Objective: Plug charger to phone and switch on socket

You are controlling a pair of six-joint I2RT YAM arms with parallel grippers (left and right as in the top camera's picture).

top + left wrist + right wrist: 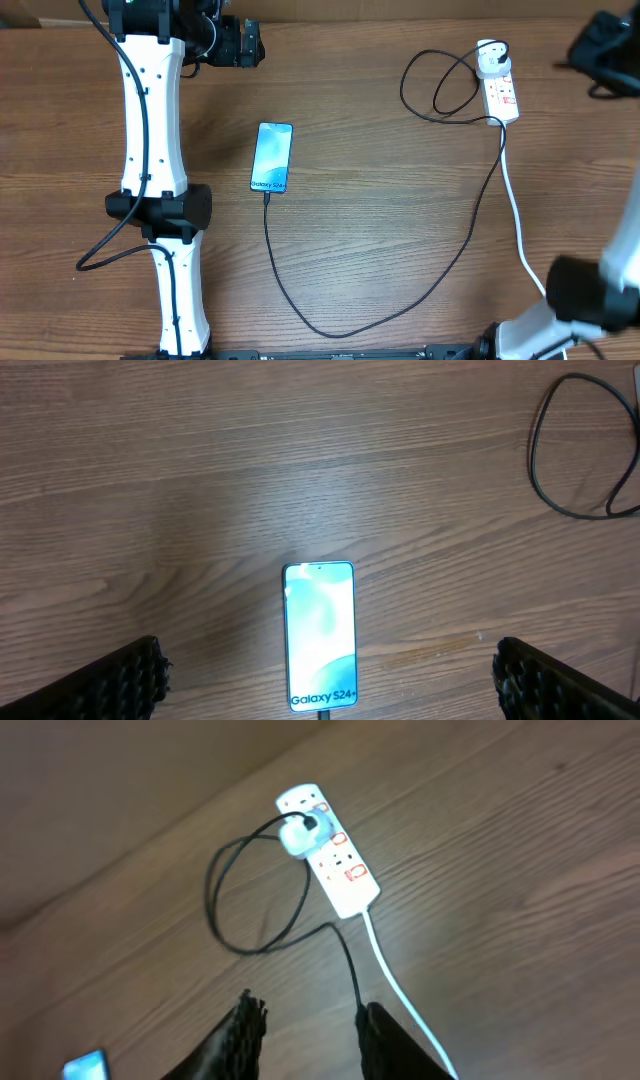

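Observation:
The phone [272, 157] lies flat on the wooden table, its teal screen lit, with dark text at its near end. The charger's black cable [400, 300] is plugged into that end. It sweeps round the front and up to the round white plug [489, 62], which sits in the socket strip [503, 97]. My left gripper [235, 42] is open and empty, above and behind the phone [320, 635], which lies well below its fingers [328, 655]. My right gripper [605, 50] is open and empty [312, 1015], held above the table off to one side of the strip [335, 860].
The strip's white cord [518, 215] runs down the right side towards the right arm's base. The black cable forms a loose loop [250, 890] beside the strip. The left arm's white links [150, 150] stretch along the left side of the table.

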